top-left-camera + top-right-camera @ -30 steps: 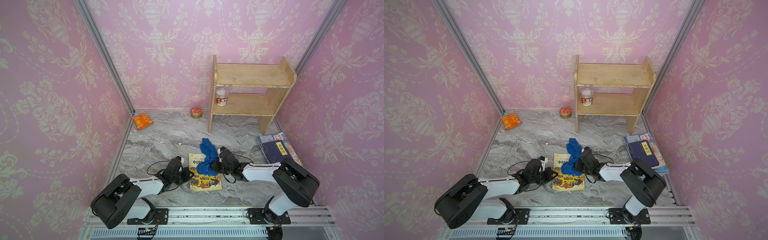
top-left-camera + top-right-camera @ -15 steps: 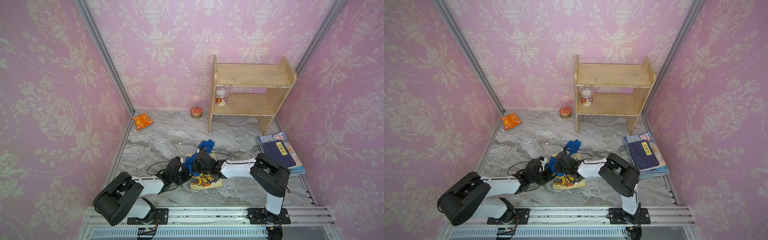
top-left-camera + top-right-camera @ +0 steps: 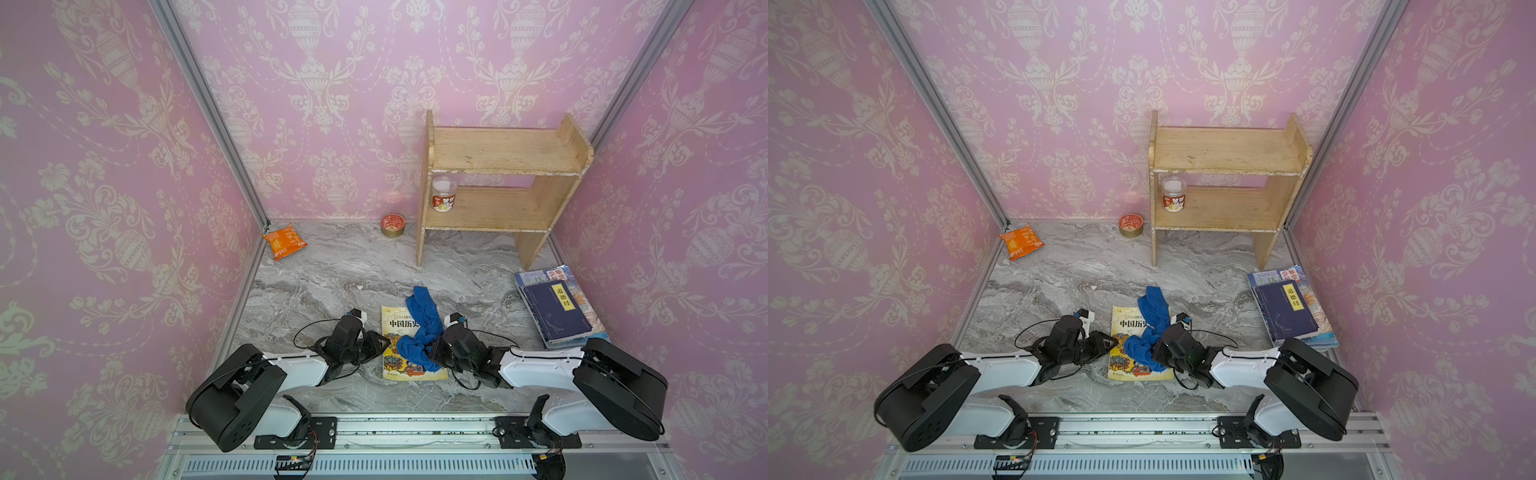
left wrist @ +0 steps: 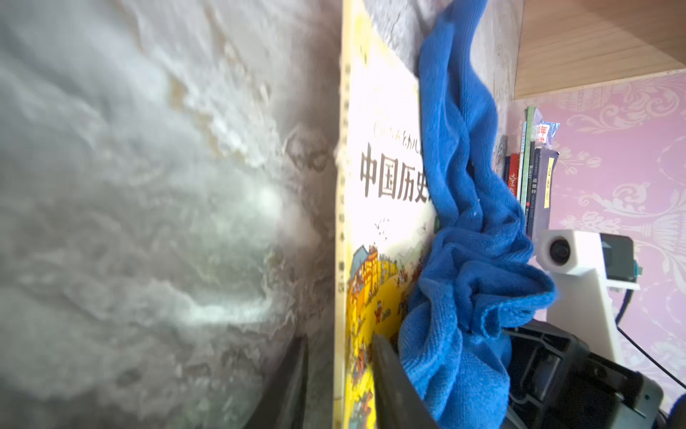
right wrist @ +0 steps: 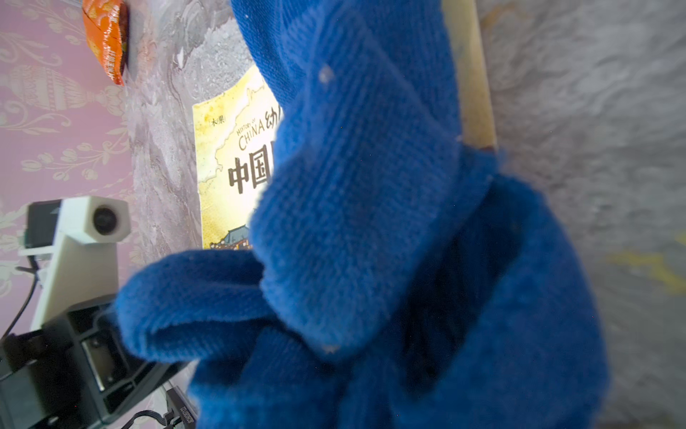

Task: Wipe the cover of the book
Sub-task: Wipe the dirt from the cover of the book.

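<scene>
One yellow book [image 3: 394, 324] lies flat on the marble table [image 3: 332, 270], between my grippers. A blue cloth [image 3: 422, 328] drapes over its right half. My right gripper [image 3: 432, 353] is clamped on the cloth's bunched end. My left gripper [image 3: 380, 343] stands narrowly parted astride the book's left edge.

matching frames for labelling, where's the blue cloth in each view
Top view: blue cloth low centre, draped over the yellow book.
Top view: low centre again, on the book.
Left wrist: cloth lies across the book's cover, hiding the title's end.
Right wrist: close up, fills most of the picture.
Shared landmark: the yellow book.
</scene>
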